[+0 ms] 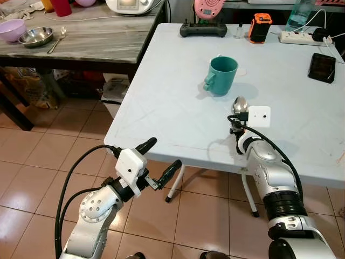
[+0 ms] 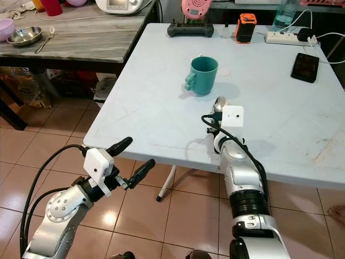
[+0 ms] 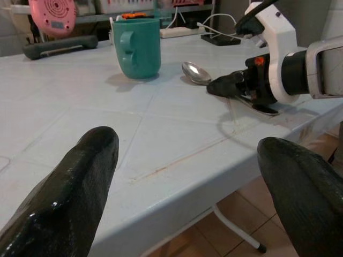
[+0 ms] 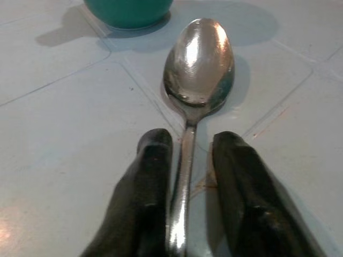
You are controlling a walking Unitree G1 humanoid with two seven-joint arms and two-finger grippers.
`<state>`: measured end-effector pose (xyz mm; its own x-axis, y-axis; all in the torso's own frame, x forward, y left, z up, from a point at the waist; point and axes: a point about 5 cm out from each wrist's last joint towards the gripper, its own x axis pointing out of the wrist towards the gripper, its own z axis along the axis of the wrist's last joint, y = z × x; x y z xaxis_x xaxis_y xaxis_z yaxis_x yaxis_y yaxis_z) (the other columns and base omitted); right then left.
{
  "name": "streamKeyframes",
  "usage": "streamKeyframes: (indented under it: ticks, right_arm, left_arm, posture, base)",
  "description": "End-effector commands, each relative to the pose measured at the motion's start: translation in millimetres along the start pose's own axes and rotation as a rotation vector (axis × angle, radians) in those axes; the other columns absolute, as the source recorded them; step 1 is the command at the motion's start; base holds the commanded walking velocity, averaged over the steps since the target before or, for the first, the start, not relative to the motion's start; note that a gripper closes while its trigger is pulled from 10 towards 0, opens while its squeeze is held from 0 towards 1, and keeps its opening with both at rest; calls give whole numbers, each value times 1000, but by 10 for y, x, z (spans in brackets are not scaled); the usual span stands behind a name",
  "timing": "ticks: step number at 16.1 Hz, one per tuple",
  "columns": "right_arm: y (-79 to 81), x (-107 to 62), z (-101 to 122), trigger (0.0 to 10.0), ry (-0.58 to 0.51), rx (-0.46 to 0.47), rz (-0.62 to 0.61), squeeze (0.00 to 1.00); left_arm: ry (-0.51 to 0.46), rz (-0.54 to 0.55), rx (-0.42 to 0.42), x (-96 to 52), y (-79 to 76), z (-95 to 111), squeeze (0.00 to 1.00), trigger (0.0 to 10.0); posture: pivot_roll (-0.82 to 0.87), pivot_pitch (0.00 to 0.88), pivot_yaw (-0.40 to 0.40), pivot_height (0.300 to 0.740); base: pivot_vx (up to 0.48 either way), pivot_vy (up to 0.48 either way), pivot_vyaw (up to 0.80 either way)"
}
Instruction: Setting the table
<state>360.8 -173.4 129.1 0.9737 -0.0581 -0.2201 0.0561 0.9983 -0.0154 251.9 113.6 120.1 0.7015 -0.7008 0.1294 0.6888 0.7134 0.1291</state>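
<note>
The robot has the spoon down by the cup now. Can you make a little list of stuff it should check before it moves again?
1. Spoon lies flat on the white table: ok.
2. Spoon sits near the teal mug without touching it: ok.
3. Right gripper jaws have let go of the handle: cannot tell; the fingers sit close on both sides.
4. Left gripper is open, holds nothing, and is off the table edge: ok.
5. Way back for the right arm is free of the mug: ok.

Silver arms (black cables, fingers)
</note>
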Motion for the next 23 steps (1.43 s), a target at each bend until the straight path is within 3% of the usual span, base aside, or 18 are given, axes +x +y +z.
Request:
streamKeyframes:
  ticks: [1, 11, 16, 18, 21, 22, 23]
  right_arm:
    - [-50, -58, -412, 0, 169, 10, -19, 0]
    - [-52, -73, -445, 0, 179, 41, -21, 0]
    - [-34, -170, -352, 0, 58, 100, -40, 0]
    - [-121, -306, -225, 0, -75, 63, -67, 0]
    - [-274, -510, -61, 0, -228, -23, -128, 0]
    - [-307, -584, -19, 5804, -266, -54, -134, 0]
    - [-327, -634, 1, 10000, -287, -60, -135, 0]
  left_arm:
    - [-3, -12, 10, -8, 4, 35, 0, 10000]
    - [7, -44, 4, 16, -13, 23, 0, 10000]
    - [101, 250, 9, -3, 341, -201, 0, 10000]
    - [119, 402, 3, -53, 555, -248, 0, 10000]
    - [115, 528, -14, -110, 699, -264, 0, 10000]
    - [109, 562, -31, -124, 718, -278, 0, 10000]
    - [107, 570, -37, -129, 717, -288, 0, 10000]
  posture:
    - [-221, 153, 55, 740]
    - [-226, 153, 51, 740]
    - [-226, 153, 48, 740]
    - [-224, 148, 43, 740]
    - [-228, 141, 48, 740]
    - [-231, 137, 49, 740]
    - [-232, 135, 51, 740]
  base:
    - [0, 0, 0]
    - [0, 0, 0]
    - [0, 0, 0]
    - [0, 0, 0]
    - [0, 0, 0]
    - [0, 0, 0]
    - [0, 0, 0]
